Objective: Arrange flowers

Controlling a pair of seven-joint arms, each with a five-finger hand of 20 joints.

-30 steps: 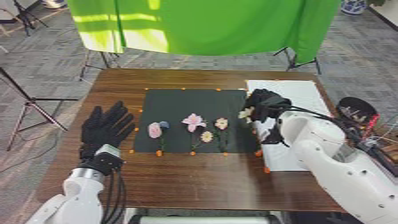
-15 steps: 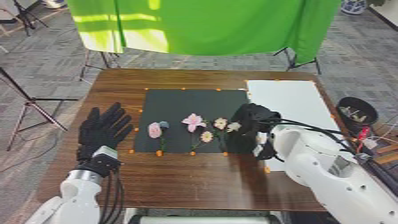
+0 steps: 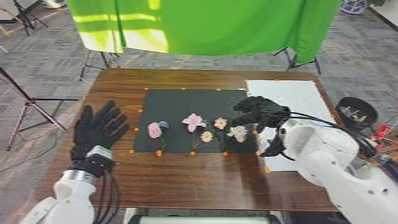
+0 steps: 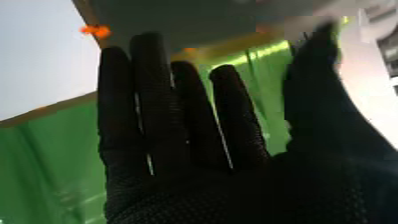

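Note:
In the head view, my right hand [image 3: 260,111] is above the right edge of the dark mat [image 3: 173,105], open, its thumb well apart from the fingers. A white flower [image 3: 237,132] lies on the mat just below those fingers. To its left are a small pale pink flower [image 3: 220,122], a cream-yellow one [image 3: 207,136], a pink lily [image 3: 192,122], a blue-grey flower [image 3: 163,126] and a larger pink bloom [image 3: 155,130]. My left hand [image 3: 99,125] is open, left of the mat. In the right wrist view, my right hand [image 4: 164,135] has straight fingers, nothing between them and the thumb.
A white sheet [image 3: 289,95] lies along the mat's right side, partly under my right arm. Orange markers line both. A black round container [image 3: 357,111] stands off the table's right edge. The brown table [image 3: 195,185] extends in front, and a green cloth [image 3: 204,25] hangs behind.
The white flower has come toward the near side and a little left, onto the mat. My right hand has spread and stands apart from it. The left hand has shifted slightly left.

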